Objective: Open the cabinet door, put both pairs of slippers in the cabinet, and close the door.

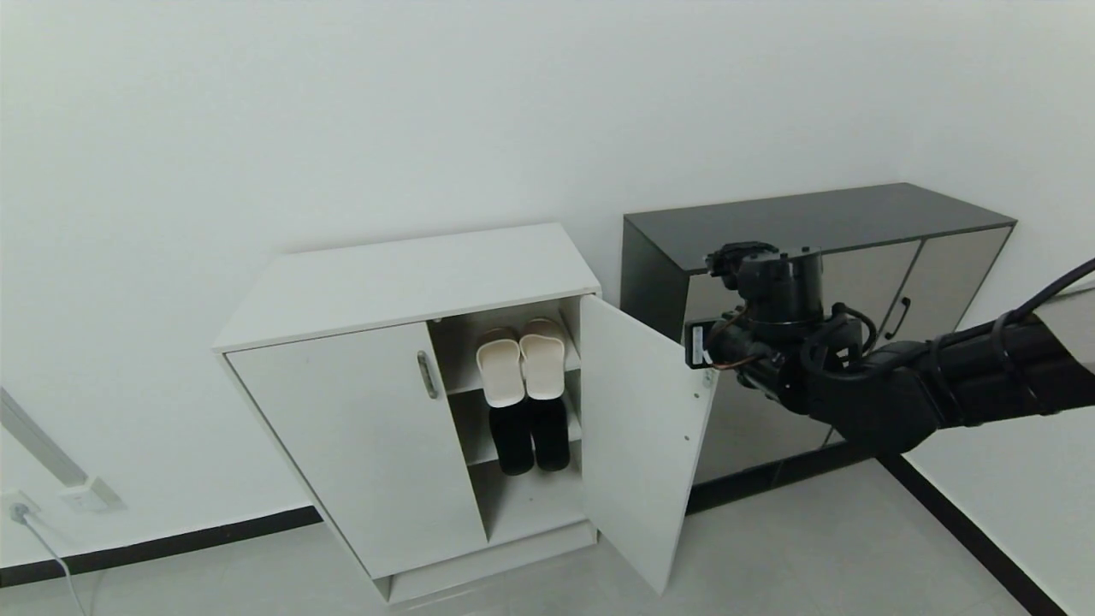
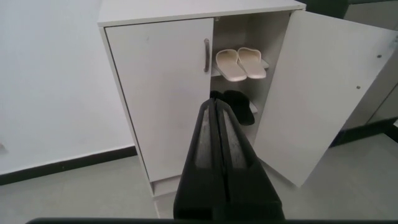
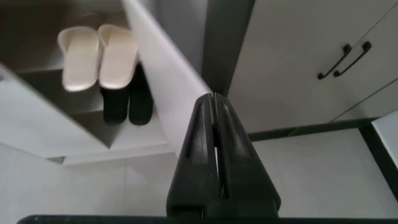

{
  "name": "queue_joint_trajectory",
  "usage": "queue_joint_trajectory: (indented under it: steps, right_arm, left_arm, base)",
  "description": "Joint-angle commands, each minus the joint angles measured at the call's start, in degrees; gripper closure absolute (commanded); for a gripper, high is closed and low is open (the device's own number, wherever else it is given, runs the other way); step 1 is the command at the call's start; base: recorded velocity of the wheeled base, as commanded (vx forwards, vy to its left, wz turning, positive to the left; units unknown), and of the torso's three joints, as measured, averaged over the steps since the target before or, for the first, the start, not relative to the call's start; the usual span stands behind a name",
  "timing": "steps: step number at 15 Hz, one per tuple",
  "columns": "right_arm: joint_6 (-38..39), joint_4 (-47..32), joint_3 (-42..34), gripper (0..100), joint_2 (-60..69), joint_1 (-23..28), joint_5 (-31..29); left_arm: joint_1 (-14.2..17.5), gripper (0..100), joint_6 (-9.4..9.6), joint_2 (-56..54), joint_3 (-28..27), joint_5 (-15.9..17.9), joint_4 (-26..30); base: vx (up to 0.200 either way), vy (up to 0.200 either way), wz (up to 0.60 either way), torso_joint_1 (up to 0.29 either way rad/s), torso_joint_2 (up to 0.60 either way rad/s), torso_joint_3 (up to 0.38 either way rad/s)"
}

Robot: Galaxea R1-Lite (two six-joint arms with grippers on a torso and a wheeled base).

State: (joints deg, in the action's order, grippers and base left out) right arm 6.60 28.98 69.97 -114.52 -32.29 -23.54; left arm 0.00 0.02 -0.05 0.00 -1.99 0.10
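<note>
Head view, right arm (image 1: 941, 385) outstretched, tool (image 1: 701, 346) closed, beside open cabinet door (image 1: 642, 428)

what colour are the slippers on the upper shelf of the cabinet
The upper-shelf slippers are cream white, shown best in the head view.

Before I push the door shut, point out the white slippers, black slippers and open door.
white slippers (image 1: 500, 372), head view, sole of one slipper
black slippers (image 1: 550, 435), head view, body of one slipper
open door (image 1: 637, 428), head view, middle of inner face
</note>
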Motion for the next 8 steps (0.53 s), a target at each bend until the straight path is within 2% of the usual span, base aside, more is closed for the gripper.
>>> queue_joint_trajectory:
  steps: [1,2,8]
  right_arm:
    - [0.17,-1.47,2.01,100,-1.41,2.5,3.15]
    - [0.26,-2.35,2.98,100,-1.67,3.55,5.0]
    - [0.26,-3.14,10.09,100,-9.76,5.57,5.26]
  left_arm:
    - [0.0,100,0.06,0.05,0.0,-0.03,-0.01]
    - [0.0,100,0.06,0.05,0.0,-0.03,-0.01]
    - [0.0,100,-0.02,0.05,0.0,-0.03,-0.01]
  base:
    - [0.0,0.0,0.0,0.0,0.0,0.0]
    - [0.0,0.0,0.0,0.0,0.0,0.0]
    - [0.0,0.0,0.0,0.0,0.0,0.0]
